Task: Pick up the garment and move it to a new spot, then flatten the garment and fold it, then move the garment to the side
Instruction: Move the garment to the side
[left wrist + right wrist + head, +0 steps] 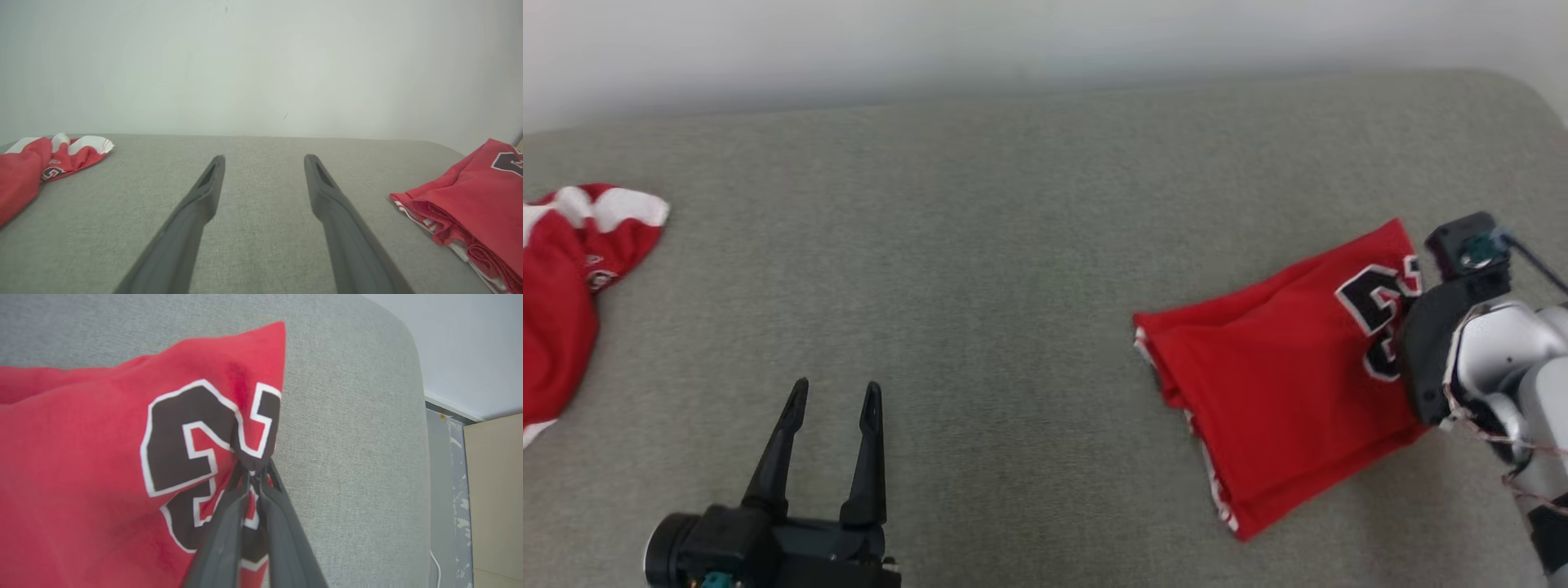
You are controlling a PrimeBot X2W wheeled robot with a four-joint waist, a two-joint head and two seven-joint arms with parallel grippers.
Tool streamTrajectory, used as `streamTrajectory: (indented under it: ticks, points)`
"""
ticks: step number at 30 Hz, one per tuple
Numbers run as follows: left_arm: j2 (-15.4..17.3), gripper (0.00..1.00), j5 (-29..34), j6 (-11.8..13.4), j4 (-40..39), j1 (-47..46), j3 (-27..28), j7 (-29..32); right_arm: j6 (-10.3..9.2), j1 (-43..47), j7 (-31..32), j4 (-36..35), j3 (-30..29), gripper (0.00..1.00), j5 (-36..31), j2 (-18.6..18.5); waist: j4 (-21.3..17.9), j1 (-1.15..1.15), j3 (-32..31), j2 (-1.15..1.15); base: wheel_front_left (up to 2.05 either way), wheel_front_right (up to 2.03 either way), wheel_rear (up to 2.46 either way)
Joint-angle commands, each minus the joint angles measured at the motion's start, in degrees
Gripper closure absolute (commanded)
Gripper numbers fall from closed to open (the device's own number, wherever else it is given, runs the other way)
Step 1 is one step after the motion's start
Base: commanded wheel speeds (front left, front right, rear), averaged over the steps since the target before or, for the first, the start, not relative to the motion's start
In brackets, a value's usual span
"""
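At the far left a crumpled red-and-white garment (560, 302) lies out of play, and my left gripper (837, 388) hovers spread wide and empty over the grey cushion (1013, 245). To the right the folded red jersey (1282, 367) lies flat, my right gripper (255, 473) clamped on its edge by the black number. I judge this the move aside: drag low and slowly, so the stacked layers don't slip open.

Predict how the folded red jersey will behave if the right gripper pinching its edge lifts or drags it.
Probably floppy: the folded red jersey puckers where the right gripper pinches it, so lifting may let its layers hang and unfold. It looks thin, so likely light. Dragged across the grey fabric surface, its stacked layers may shift or bunch.
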Motion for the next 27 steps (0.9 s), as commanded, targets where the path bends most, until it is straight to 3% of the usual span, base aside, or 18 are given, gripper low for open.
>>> streamTrajectory:
  ticks: [1, 10, 16, 27]
  points:
    - [0.01, 0.0, 0.89, -0.46, -0.96, -1.41, 0.03, -0.15, -0.16, -1.34, -0.73, 0.3, -0.57, 1.0, -0.1, -0.84, -5.24, -0.02, 4.44, -0.02, 0.0, 0.0, 0.0]
    - [2.69, 0.0, 3.49, -0.8, -4.81, -5.46, -1.72, -0.15, -0.16, -7.03, -6.08, 5.52, -6.87, 1.0, -3.1, -2.48, -11.63, -0.02, 10.99, -0.02, 0.0, 0.0, 0.0]
    - [5.76, 0.0, 4.29, -0.78, -7.66, -6.88, -3.01, -0.15, -0.16, -10.23, -11.72, 9.39, -9.95, 1.0, -5.09, -4.51, -13.32, -0.02, 15.44, -0.02, 0.0, 0.0, 0.0]
    - [10.62, 0.0, 5.11, -0.8, -13.49, -9.1, -4.12, -0.15, -0.16, -15.47, -21.69, 12.99, -15.0, 1.0, -8.96, -4.63, -16.09, -0.02, 23.02, -0.02, 0.0, 0.0, 0.0]
